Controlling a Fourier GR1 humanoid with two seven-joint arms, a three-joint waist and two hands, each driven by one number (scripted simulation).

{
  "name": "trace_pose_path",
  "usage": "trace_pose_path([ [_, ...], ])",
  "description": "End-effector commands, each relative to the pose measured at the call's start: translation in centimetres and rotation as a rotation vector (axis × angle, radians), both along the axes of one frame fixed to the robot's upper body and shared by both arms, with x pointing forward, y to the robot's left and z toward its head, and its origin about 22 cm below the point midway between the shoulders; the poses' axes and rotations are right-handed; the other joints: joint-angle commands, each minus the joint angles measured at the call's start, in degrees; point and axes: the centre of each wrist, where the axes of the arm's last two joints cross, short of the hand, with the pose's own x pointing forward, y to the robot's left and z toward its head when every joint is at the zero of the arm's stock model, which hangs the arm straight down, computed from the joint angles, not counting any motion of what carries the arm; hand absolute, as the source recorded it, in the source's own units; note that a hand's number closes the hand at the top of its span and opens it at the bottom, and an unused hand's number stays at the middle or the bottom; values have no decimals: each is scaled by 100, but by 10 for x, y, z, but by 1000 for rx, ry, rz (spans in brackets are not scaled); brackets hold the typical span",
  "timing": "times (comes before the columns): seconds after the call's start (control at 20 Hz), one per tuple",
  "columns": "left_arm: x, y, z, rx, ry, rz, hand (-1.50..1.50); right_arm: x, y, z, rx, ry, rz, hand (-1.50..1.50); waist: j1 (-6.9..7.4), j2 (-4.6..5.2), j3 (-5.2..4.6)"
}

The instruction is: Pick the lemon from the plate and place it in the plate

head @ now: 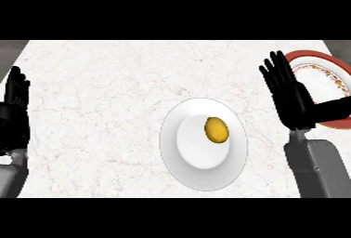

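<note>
A pale worktop (103,93) with a marble-like surface and faint reddish veining fills nearly the whole head view. Near its middle, a little right, lies a plain white plate (204,179), smooth and glossy, with a raised inner well and a wide flat rim. At the far right edge sits a second plate (322,58), its rim banded in red with a small coloured pattern inside on white; much of it is hidden behind the right hand and thumb. The right hand (291,100) stands upright on its grey forearm just beside the white plate's right side, fingers straight and held together, thumb stretched out sideways over the patterned plate, holding nothing. The left hand (15,104) shows at the left edge of the view, fingers up and straight, open, resting apart from everything else. The lemon (216,129), a smooth yellow oval with a darker orange shade along its lower side, lies in the well of the white plate, towards its right half, untouched by either hand
</note>
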Motion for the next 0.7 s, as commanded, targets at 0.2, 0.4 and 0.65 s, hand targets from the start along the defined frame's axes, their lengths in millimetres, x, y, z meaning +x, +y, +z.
trace_pose_path([
  [0.2, -26, -59, -77, -295, 424, -182, 0, 34, -27, 86, -218, -217, -9, 150, 35, 106, 33],
  [0.4, -42, -80, -95, -405, 500, -286, 0, 23, -81, 72, -592, -152, -379, 150, -18, 131, 23],
  [0.65, -45, -85, -100, -449, 543, -341, 0, 21, -71, 15, -413, -255, -397, -150, 65, 79, 50],
])
